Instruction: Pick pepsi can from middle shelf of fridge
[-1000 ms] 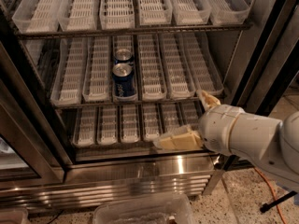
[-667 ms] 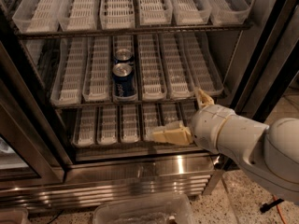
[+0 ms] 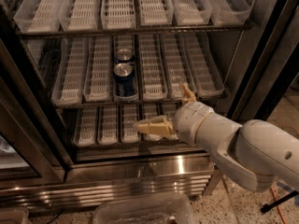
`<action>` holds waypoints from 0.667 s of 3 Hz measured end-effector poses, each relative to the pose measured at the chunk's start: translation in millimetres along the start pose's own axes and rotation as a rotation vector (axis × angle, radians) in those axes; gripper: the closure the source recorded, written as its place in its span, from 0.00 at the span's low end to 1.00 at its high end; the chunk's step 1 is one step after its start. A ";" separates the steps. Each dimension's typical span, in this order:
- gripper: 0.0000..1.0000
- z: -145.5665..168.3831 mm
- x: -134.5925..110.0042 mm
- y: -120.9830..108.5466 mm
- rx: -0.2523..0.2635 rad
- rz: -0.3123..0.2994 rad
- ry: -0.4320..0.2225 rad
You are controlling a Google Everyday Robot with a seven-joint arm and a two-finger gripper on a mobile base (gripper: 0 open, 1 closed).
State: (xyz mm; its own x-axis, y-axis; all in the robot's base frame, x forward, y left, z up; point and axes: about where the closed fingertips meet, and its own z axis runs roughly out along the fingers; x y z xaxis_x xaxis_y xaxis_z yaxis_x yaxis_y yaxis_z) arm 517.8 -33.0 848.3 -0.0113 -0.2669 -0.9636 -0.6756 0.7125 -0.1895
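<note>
The open fridge (image 3: 140, 169) has three racks of white slotted trays. On the middle shelf (image 3: 153, 73) a dark-blue pepsi can (image 3: 124, 80) stands near the front of the third lane from the left. A twin blue can (image 3: 124, 56) stands right behind it. My gripper (image 3: 161, 105) is in front of the lower rack, below and to the right of the cans. It is open and empty: one tan finger (image 3: 152, 125) points left, the other (image 3: 188, 94) points up at the middle shelf's front edge. The white arm reaches in from the lower right.
The upper rack (image 3: 117, 8) and lower rack (image 3: 110, 125) hold bare trays. A dark door frame (image 3: 261, 69) stands at the right, a glass panel (image 3: 18, 143) at the left. A clear plastic bin (image 3: 140, 211) lies on the floor in front.
My arm and gripper have moved left, closer to the fridge front and the cans. The cans have not moved.
</note>
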 end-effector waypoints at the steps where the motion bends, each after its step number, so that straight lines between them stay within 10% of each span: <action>1: 0.00 0.0 0.0 0.0 0.000 0.000 0.000; 2: 0.00 13.4 3.1 6.3 0.010 0.022 -0.025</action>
State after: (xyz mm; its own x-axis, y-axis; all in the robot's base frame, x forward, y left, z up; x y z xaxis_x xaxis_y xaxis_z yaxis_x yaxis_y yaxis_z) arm 523.4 -20.6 841.6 -0.0075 -0.2345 -0.9721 -0.6676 0.7249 -0.1697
